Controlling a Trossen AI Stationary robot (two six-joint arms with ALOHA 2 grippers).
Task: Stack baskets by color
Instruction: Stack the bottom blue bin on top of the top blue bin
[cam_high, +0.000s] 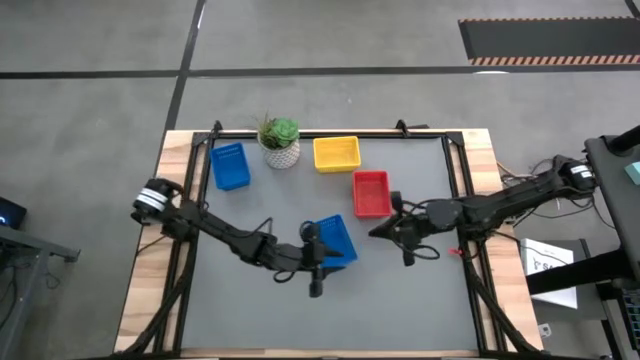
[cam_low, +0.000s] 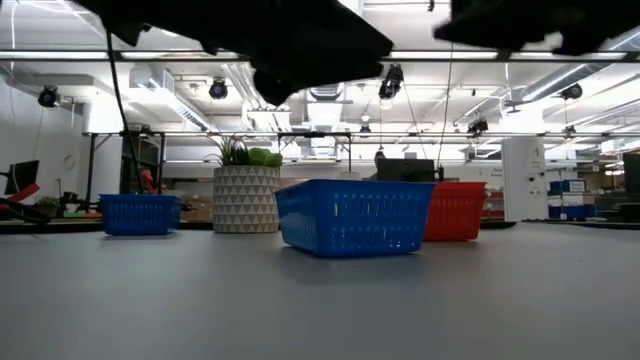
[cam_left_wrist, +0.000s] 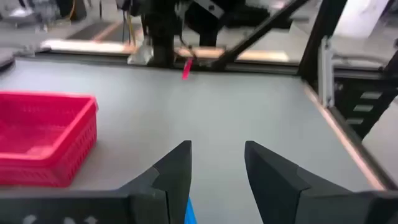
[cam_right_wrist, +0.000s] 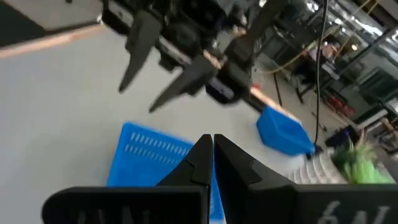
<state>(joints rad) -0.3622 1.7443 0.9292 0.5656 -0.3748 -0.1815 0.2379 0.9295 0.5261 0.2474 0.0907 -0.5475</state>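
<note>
A blue basket (cam_high: 335, 238) (cam_low: 355, 215) (cam_right_wrist: 149, 158) rests on its base mid-table. My left gripper (cam_high: 325, 258) (cam_left_wrist: 217, 149) hovers open over its near left part, pointing toward the table's right; a sliver of blue shows below its fingers. My right gripper (cam_high: 376, 232) (cam_right_wrist: 212, 140) is shut on nothing, just right of that basket and pointing at it. A red basket (cam_high: 371, 193) (cam_left_wrist: 43, 137) sits right of centre. A yellow basket (cam_high: 336, 153) and a second blue basket (cam_high: 230, 165) (cam_low: 140, 213) stand near the far edge.
A small green plant in a white pot (cam_high: 281, 142) (cam_low: 245, 190) stands at the far edge between the second blue basket and the yellow basket. A black frame (cam_high: 455, 160) borders the grey mat. The mat's near half lies bare.
</note>
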